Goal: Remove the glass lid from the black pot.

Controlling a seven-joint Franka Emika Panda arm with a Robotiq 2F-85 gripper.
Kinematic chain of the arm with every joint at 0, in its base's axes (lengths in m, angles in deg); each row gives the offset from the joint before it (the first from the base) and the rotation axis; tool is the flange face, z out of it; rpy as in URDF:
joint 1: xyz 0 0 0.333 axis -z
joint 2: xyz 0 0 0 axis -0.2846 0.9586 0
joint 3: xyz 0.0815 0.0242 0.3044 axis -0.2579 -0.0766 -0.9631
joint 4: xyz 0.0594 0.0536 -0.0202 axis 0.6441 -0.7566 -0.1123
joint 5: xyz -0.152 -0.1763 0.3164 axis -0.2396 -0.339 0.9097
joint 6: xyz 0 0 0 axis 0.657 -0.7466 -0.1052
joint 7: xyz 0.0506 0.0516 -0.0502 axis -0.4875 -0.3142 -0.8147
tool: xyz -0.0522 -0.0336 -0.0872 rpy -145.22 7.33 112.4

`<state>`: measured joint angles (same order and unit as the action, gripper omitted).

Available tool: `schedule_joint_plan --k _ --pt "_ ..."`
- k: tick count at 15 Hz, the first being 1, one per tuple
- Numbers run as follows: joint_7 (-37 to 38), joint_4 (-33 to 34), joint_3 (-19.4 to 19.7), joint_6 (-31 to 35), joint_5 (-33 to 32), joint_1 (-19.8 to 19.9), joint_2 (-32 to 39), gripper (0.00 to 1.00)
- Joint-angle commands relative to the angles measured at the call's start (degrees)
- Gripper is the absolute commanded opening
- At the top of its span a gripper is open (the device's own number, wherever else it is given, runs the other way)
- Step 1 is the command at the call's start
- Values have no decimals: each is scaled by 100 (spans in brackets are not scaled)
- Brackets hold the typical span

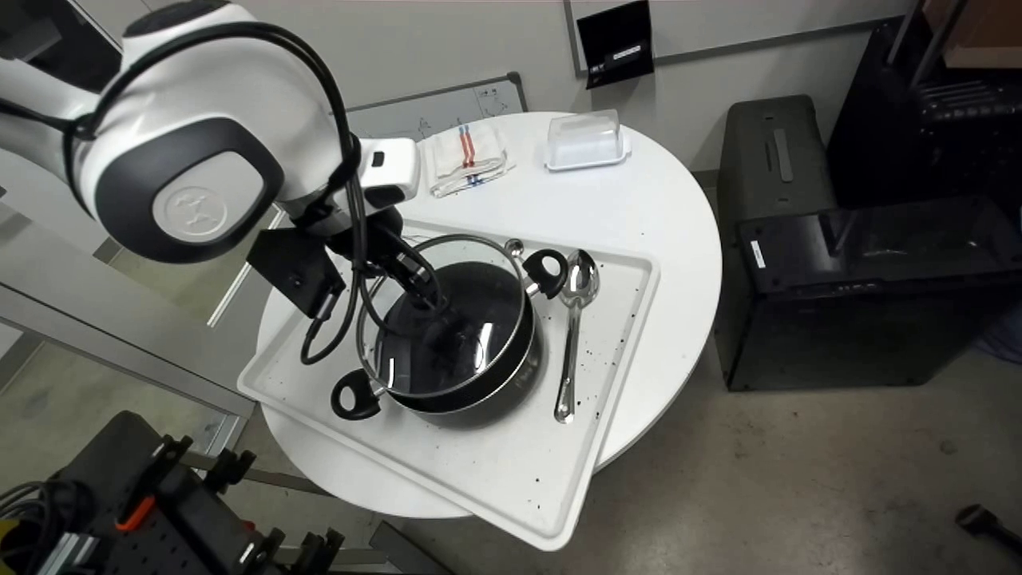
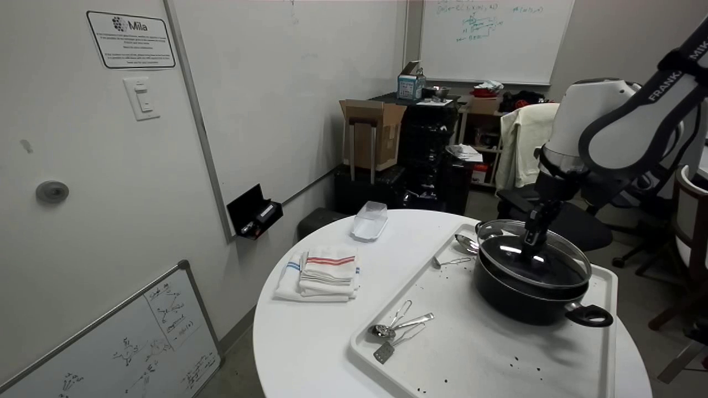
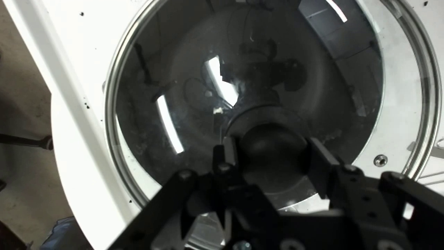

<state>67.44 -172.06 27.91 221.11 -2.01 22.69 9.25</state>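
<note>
Round table, smooth white top. Rectangular off-white tray on it, raised lip, one corner past the table edge, dark specks scattered about. Black pot on the tray: round, shallow, two black loop handles. Glass lid over the pot: clear disc, shiny metal rim, light streaks on the glass. In the wrist view I see tray through the glass between pot edge and lid rim; lid looks raised above the pot, exact gap can't tell. Folded towels: white cloth, red and blue stripes. Near them, plastic box with clear cover. Long shiny metal spoon beside the pot; small metal utensils at a tray corner.

My gripper pinches the lid's rounded dark knob, one finger each side, knob filling the narrow gap.

Lid is round, so I can't pick a long axis; knob side up, roughly flat, slight tilt can't tell. Pot's handle line in an exterior view runs lower left to upper right.
</note>
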Motion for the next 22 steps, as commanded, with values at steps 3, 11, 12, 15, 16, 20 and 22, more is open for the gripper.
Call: schedule_joint_plan --k 3,11,12,15,16,20,22 --pt "-213 -276 -185 -110 139 -24 -469 25" --pt "122 -330 -240 -132 -270 -911 -455 25" --pt "187 -333 -228 -125 -369 -1087 -438 25" --pt "457 -303 -161 -123 -722 -1622 -352 25" --pt "560 -293 -139 -132 -841 -1790 -324 25" --pt "927 -244 -47 -128 -1280 -2375 -175 25" --pt "1067 -200 -3 -99 -1438 -2595 -61 25"
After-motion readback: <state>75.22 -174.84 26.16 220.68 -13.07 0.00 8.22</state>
